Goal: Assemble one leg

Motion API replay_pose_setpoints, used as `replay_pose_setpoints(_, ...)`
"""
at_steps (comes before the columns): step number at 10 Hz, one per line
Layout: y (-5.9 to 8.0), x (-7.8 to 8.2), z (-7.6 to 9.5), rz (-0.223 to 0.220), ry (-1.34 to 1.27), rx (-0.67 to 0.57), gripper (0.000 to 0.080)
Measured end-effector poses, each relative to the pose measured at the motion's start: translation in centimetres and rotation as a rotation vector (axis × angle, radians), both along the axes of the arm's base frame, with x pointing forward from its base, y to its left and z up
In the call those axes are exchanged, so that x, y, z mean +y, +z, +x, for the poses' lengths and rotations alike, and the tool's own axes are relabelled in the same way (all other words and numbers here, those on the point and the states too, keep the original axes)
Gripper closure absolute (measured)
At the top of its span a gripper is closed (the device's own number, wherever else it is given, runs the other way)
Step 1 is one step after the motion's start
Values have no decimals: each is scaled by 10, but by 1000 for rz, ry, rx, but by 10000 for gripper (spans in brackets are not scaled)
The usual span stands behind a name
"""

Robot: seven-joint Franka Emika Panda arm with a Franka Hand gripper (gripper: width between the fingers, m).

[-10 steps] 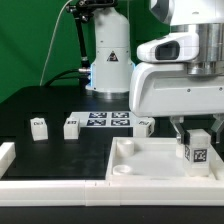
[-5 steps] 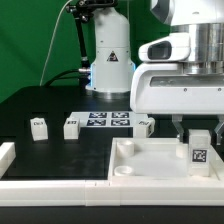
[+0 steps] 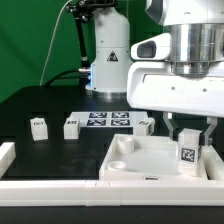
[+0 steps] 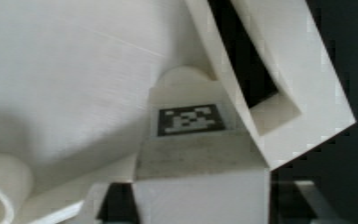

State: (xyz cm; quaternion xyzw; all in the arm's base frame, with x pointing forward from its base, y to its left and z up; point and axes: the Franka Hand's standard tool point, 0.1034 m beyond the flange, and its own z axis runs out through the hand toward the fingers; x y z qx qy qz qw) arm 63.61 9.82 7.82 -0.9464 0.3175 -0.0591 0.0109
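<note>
Step in hand, judged: seating the leg [image 3: 189, 154] into a corner socket of the white panel [image 3: 140, 160].

Gripper [image 3: 189, 135] was closed on the leg, one finger on each side of its upper end. The leg stood upright, long axis vertical, tagged face toward the exterior camera. Its lower end sat at the panel's corner toward the exterior view's right. Whether it was already down in the socket or only resting on the rim could not be told from the exterior view.

In the wrist view the leg [image 4: 194, 130] ran straight away from the camera, tag [image 4: 192, 120] showing, with the panel [image 4: 69, 90] around and behind it. The socket itself was hidden by the leg.

The panel lay flat on the black surface [image 3: 60, 150], toward the exterior view's right. One open round socket [image 3: 121, 168] showed at its near corner on the exterior view's left.

Three spare legs stood well apart from the panel at the back: one [image 3: 39, 126], another [image 3: 71, 127] and a third [image 3: 143, 125], the last two flanking the marker board [image 3: 105, 121].

Next move, judged: open the gripper and let go of the leg, leaving it standing at the panel's corner. A tilt could jam it or drag the panel.
</note>
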Motion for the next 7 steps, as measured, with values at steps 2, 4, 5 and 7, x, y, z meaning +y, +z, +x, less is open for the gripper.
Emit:
replay_pose_setpoints(2, 0, -10, -1, -8, -115, 6, 491)
replay_pose_setpoints(4, 0, -12, -1, -13, -115, 7, 407)
replay_pose_setpoints(5, -1, -12, -2, -13, -115, 7, 407)
replay_pose_setpoints(7, -1, -12, -2, -13, -115, 7, 169)
